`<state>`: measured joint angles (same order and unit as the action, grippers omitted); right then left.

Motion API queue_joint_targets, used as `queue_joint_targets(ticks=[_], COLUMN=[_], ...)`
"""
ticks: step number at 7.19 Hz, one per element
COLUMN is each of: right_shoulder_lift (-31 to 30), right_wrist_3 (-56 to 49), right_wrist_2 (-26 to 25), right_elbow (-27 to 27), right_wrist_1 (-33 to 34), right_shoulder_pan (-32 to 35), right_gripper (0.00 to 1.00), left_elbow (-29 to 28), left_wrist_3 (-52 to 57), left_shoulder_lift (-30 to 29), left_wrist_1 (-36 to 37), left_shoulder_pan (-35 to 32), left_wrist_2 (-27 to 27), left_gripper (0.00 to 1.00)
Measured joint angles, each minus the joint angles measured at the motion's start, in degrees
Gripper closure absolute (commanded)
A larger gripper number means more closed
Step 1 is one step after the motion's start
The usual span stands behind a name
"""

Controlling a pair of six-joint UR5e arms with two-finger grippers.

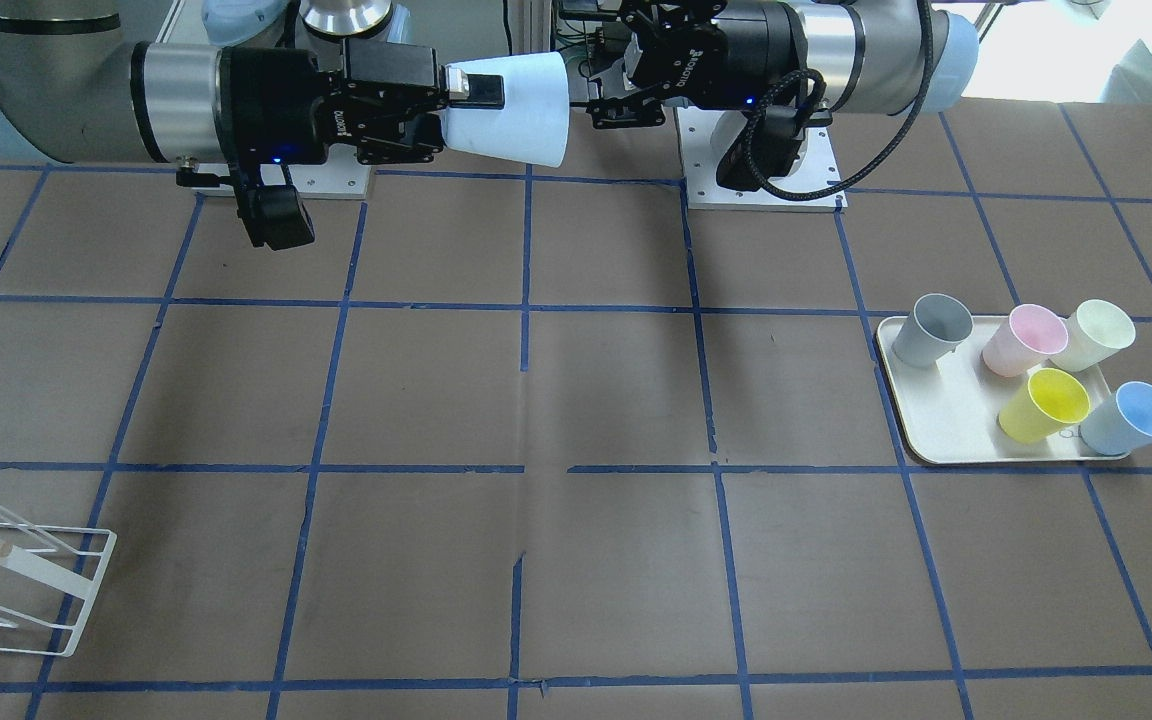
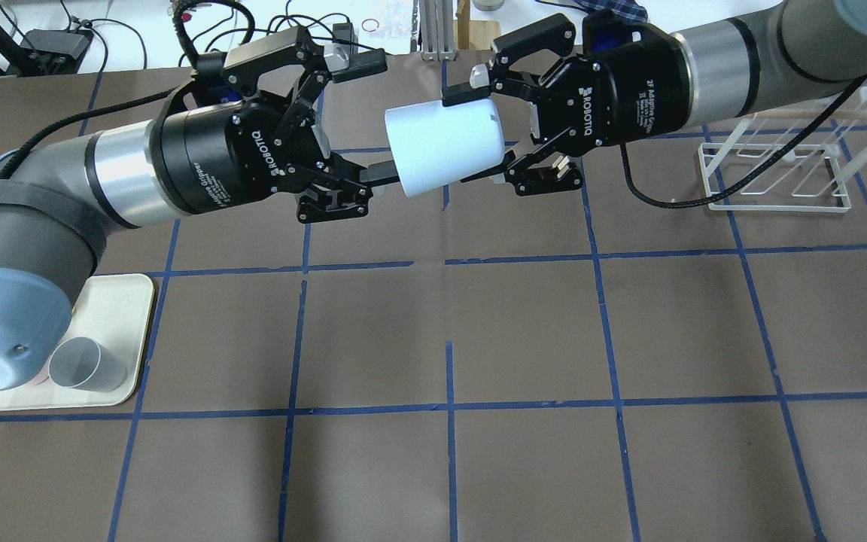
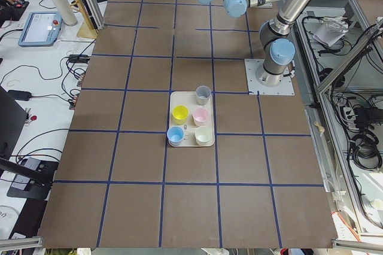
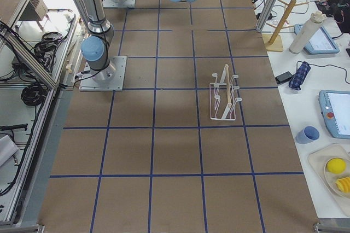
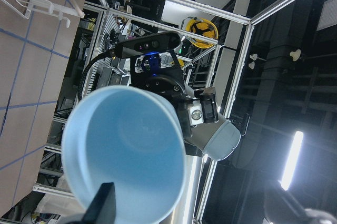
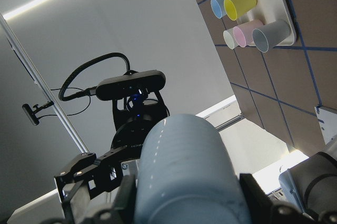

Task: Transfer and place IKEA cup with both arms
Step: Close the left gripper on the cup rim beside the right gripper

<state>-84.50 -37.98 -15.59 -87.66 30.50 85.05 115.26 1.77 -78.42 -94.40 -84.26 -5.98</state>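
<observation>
The pale-blue IKEA cup [image 2: 445,147] is held level in the air between the two arms, above the table's back middle. My right gripper [image 2: 481,129] is shut on the cup's base end, one finger in front of it and one behind. It also shows in the front-facing view [image 1: 464,112]. The cup's mouth [image 5: 126,155] faces my left gripper [image 2: 379,118], which is open with its jaws spread wide. Its lower fingertip [image 2: 384,172] is right by the cup's rim. In the right wrist view the cup's outside [image 6: 184,171] fills the foreground.
A white tray [image 1: 946,420] on my left holds a grey cup [image 1: 931,330], a pink cup [image 1: 1024,338], a cream cup [image 1: 1094,335], a yellow cup [image 1: 1044,403] and a second blue cup [image 1: 1131,418]. A white wire rack [image 2: 780,165] stands on my right.
</observation>
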Motion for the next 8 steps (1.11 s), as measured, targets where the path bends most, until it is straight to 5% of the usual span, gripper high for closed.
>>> queue_joint_targets(ticks=[4,6,8], right_shoulder_lift=[0.0,0.0,-0.1], right_wrist_3=[0.1,0.3,0.4], right_wrist_2=[0.1,0.1,0.1], right_elbow=[-0.1,0.0,0.1], right_wrist_1=[0.0,0.0,0.0], right_shoulder_pan=[1.6,1.6,1.6], right_gripper=[0.34,0.02,0.00], left_elbow=[0.1,0.2,0.3], left_wrist_3=[-0.2,-0.3,-0.7], left_shoulder_lift=[0.1,0.3,0.4], left_wrist_1=[-0.1,-0.2,-0.2], left_shoulder_pan=[0.0,0.0,0.0], left_wrist_2=[-0.4,-0.1,0.0], left_gripper=[0.50,0.55,0.59])
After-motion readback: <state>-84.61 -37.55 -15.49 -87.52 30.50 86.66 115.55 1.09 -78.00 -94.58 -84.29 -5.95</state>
